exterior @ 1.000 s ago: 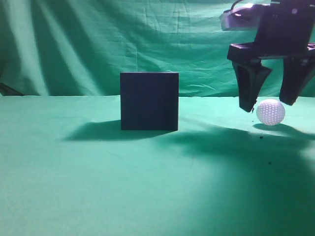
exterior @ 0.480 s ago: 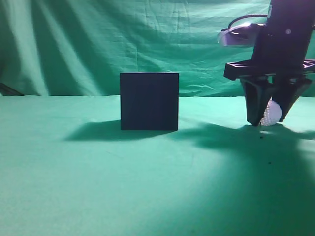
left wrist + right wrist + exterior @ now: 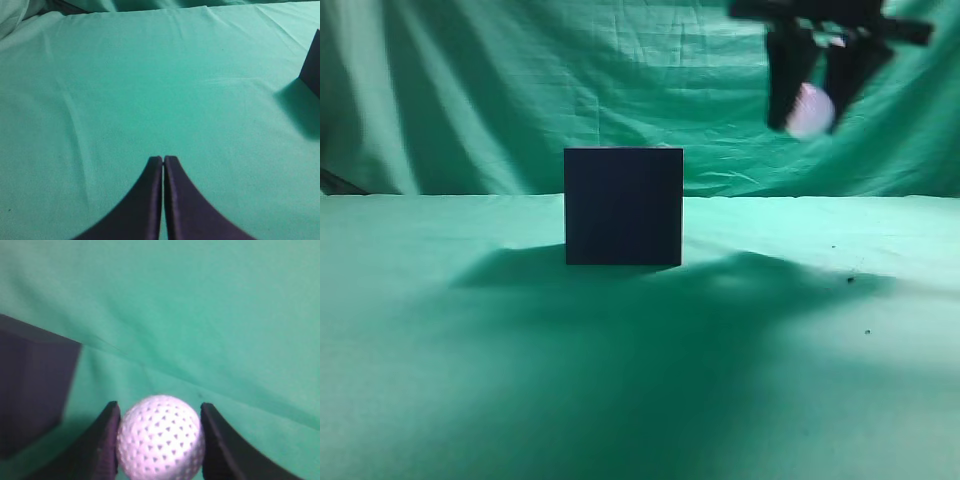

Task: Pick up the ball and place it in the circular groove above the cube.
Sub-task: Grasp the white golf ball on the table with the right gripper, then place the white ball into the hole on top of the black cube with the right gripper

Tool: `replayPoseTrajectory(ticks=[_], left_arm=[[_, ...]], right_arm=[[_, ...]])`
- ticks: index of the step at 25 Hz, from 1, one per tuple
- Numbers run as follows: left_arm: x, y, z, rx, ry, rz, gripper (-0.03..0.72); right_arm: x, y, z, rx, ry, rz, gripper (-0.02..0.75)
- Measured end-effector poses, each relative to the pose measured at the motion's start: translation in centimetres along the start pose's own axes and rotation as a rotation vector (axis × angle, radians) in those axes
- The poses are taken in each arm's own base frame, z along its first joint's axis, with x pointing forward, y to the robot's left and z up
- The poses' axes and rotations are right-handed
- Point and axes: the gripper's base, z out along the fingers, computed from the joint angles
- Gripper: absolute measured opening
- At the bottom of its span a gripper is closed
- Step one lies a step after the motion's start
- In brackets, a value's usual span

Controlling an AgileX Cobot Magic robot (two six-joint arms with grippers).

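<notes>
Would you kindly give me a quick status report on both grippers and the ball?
Right gripper shut on ball, airborne right of cube. Left gripper shut, empty. Nothing in the way.

Cube [image 3: 623, 206] on the table [image 3: 470, 380] — landmark. Ball [image 3: 810, 110] up and to its right, between the right gripper's [image 3: 812, 108] fingers, clear of the table.

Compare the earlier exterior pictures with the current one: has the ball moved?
Yes. The ball, clamped in the right gripper, has risen off the cloth to above the cube's top and shifted left towards it.
</notes>
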Motion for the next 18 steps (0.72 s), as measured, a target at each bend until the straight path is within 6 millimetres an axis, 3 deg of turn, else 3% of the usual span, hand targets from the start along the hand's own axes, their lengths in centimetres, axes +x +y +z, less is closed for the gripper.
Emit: replayPoseTrajectory(ticks=[4, 9, 12, 18], left_arm=[[0.0, 0.0, 0.0, 0.0, 0.0, 0.0, 0.0], [0.0, 0.0, 0.0, 0.0, 0.0, 0.0, 0.0], [0.0, 0.0, 0.0, 0.0, 0.0, 0.0, 0.0], [0.0, 0.0, 0.0, 0.0, 0.0, 0.0, 0.0]], right_arm=[[-1.2, 4.5, -2.4, -0.115, -0.089, -0.11, 0.309], [-1.1, 9.6, -1.9, -0.173, -0.16, -0.296, 0.309], [-1.1, 10.7, -0.8, -0.181, -0.161, -0.322, 0.309], [-1.2, 10.6, 1.3, -0.155, -0.136, -0.341, 0.309]])
